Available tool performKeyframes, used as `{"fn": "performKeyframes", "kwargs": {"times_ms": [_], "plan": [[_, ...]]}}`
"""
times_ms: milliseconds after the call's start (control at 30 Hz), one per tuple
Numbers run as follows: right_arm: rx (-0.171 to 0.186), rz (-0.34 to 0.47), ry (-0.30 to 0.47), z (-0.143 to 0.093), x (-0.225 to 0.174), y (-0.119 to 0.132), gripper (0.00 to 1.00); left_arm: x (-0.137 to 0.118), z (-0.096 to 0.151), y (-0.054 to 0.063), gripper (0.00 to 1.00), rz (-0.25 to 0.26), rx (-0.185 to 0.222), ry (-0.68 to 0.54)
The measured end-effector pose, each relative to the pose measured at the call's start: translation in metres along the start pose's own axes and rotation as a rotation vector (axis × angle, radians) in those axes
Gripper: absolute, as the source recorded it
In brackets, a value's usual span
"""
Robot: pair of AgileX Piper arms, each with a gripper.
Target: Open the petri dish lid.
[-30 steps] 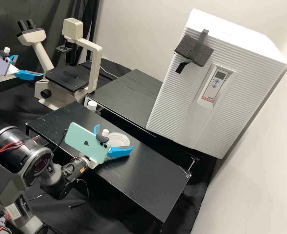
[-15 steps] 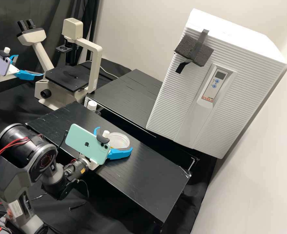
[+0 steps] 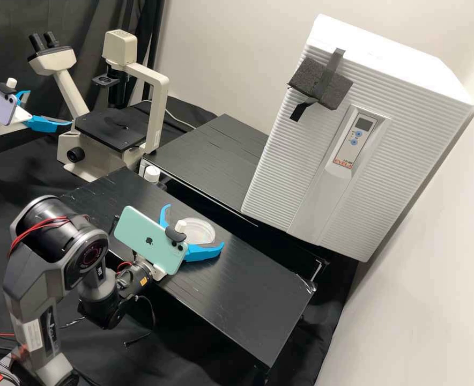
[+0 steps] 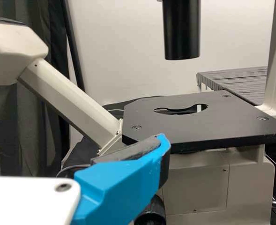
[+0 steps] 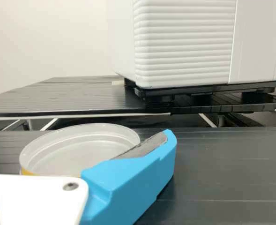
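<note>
Evenly flat, the petri dish (image 5: 77, 152)

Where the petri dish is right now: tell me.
In the high view, the petri dish sits near the middle, on the low black table, right by the open right gripper and nearer the camera than the white cabinet.

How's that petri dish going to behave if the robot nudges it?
The petri dish looks broad and low, so a push near its base would probably slide it rather than tip it. Lying flat, it seems unlikely to roll despite its round rim. Its thin-looking wall suggests a light, stiff piece that hard squeezing might crack.
</note>
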Motion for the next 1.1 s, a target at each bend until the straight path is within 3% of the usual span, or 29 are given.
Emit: {"fn": "performKeyframes", "kwargs": {"times_ms": [433, 1100], "plan": [[0.012, 0.006, 0.000, 0.002, 0.002, 0.000, 1.00, 0.000, 0.000, 0.000, 1.00, 0.000, 0.000, 0.000], [-0.001, 0.034, -0.020, 0.009, 0.000, 0.010, 1.00, 0.000, 0.000, 0.000, 1.00, 0.000, 0.000, 0.000]]}}
